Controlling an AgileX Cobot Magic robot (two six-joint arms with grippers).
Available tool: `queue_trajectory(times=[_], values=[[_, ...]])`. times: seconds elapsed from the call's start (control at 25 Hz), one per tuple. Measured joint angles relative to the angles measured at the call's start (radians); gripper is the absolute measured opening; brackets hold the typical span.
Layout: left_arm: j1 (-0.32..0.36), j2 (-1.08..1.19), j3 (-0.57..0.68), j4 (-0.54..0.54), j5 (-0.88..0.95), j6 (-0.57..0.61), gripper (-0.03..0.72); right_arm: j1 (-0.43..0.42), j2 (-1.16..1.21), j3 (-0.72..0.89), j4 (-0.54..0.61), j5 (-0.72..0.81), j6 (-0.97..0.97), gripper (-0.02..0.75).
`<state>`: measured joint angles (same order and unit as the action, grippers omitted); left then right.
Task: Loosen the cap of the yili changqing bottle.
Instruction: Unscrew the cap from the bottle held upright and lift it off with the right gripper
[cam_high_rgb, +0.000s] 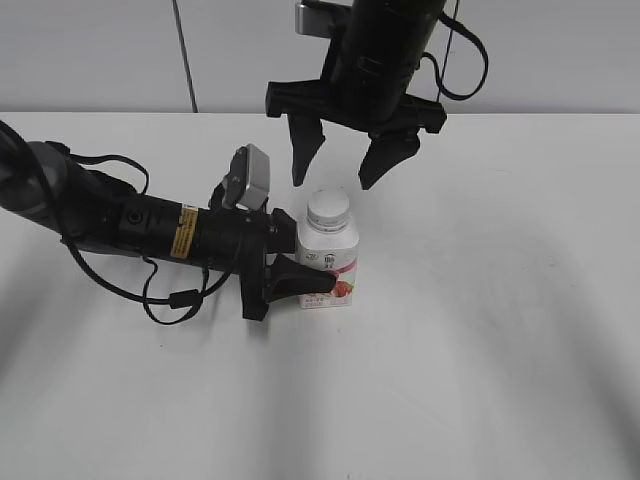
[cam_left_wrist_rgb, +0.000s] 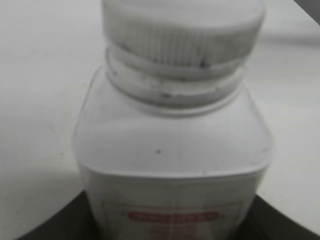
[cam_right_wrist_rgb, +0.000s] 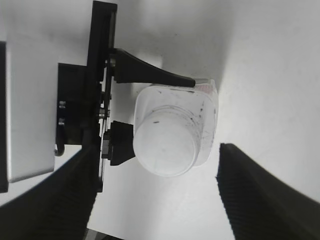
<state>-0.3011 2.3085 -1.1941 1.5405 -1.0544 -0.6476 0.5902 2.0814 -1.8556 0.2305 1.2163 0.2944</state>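
Three cameras, one shared bottle

We see the bench (cam_high_rgb: 500, 350) slantwise from in front; our left wrist view faces the bottle (cam_left_wrist_rgb: 172, 155) sideways, very close; our right wrist view looks straight down on its cap (cam_right_wrist_rgb: 165, 142).

One bottle (cam_high_rgb: 328, 262) stands on the one white table (cam_high_rgb: 480, 330), and it carries one white cap (cam_high_rgb: 329, 208) on its neck. Two grippers are in view: one (cam_high_rgb: 312, 272) at the bottle's left, its fingers on either side of the bottle's body, and one (cam_high_rgb: 340, 158) above the bottle's cap. Each gripper has two fingers, four in all.
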Motion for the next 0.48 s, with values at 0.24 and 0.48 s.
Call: queue_trajectory(times=[0.24, 0.48], values=[[0.000, 0.000, 0.000, 0.000, 0.000, 0.000, 0.366, 0.000, 0.002, 0.000, 0.000, 0.000, 0.062, 0.577], [0.000, 0.000, 0.000, -0.001, 0.000, 0.000, 0.366, 0.000, 0.061, -0.002, 0.028, 0.000, 0.125, 0.577]])
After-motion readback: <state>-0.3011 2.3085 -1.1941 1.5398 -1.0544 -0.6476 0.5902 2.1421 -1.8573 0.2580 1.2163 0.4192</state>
